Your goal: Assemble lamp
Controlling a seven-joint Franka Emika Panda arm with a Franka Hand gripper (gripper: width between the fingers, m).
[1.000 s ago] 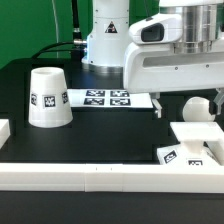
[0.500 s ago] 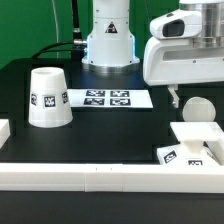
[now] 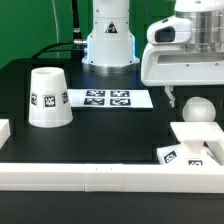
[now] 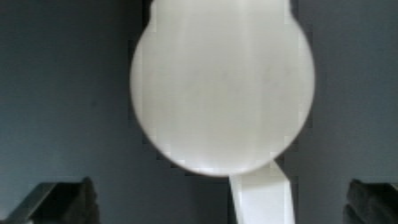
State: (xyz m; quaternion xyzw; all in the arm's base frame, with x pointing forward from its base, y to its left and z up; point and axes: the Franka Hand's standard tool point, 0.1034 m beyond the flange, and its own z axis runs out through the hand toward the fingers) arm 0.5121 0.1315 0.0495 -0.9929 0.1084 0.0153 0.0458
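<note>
The round white bulb (image 3: 197,109) lies on the black table at the exterior view's right, just behind the flat white base block (image 3: 200,138) with its tags. My gripper (image 3: 174,97) hangs just above the bulb. In the wrist view the bulb (image 4: 222,85) fills the middle, and my gripper (image 4: 217,205) is open and empty, with one dark fingertip (image 4: 54,200) low at each side. The tapered shade (image 3: 48,97) stands mouth down at the exterior view's left.
The marker board (image 3: 107,98) lies flat at the table's middle back. The robot's white body (image 3: 108,40) stands behind it. A white rail (image 3: 100,176) runs along the front edge. A narrow white strip (image 4: 263,197) shows under the bulb in the wrist view.
My arm has moved toward the exterior view's right, from over the marker board's end to over the bulb. The lamp parts have not moved.
</note>
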